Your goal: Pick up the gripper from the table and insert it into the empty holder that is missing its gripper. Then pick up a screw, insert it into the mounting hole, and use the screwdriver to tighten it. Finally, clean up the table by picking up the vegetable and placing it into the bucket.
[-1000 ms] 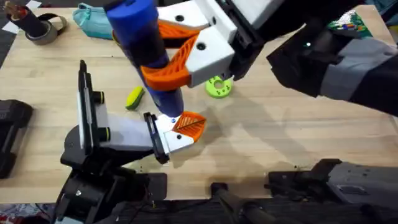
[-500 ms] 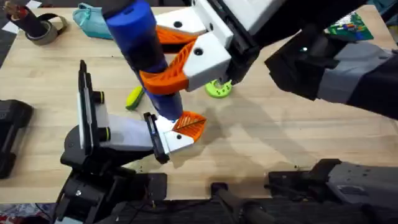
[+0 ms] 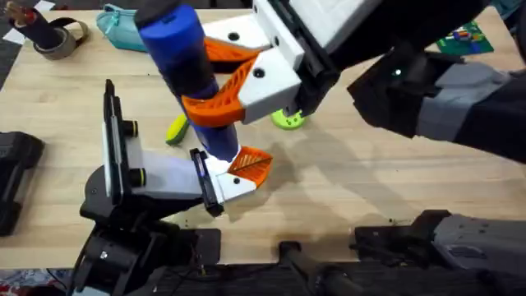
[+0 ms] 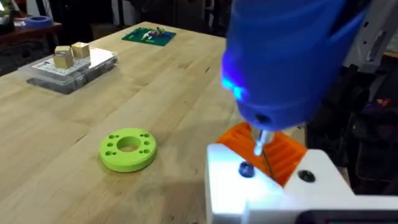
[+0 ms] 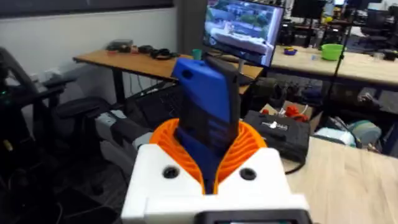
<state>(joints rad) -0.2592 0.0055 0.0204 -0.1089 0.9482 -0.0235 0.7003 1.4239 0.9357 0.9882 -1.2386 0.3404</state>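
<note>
My right gripper is shut on the blue screwdriver, holding it steeply tilted. Its thin shaft points down at the small orange gripper, which sits in the end of the holder. The holder is the white body with a black end plate at my left arm's end. Beside the shaft tip, the white mount has a dark mounting hole. The vegetable lies on the table behind the holder. The bucket is out of view.
A flat green disc lies right of the vegetable. A teal pouch and a tape roll sit at the back left. A clear box and a green circuit board stand toward the far right.
The right gripper and the screwdriver's handle have drifted slightly to the left. The shaft tip stays over the orange gripper. The holder has not moved.
</note>
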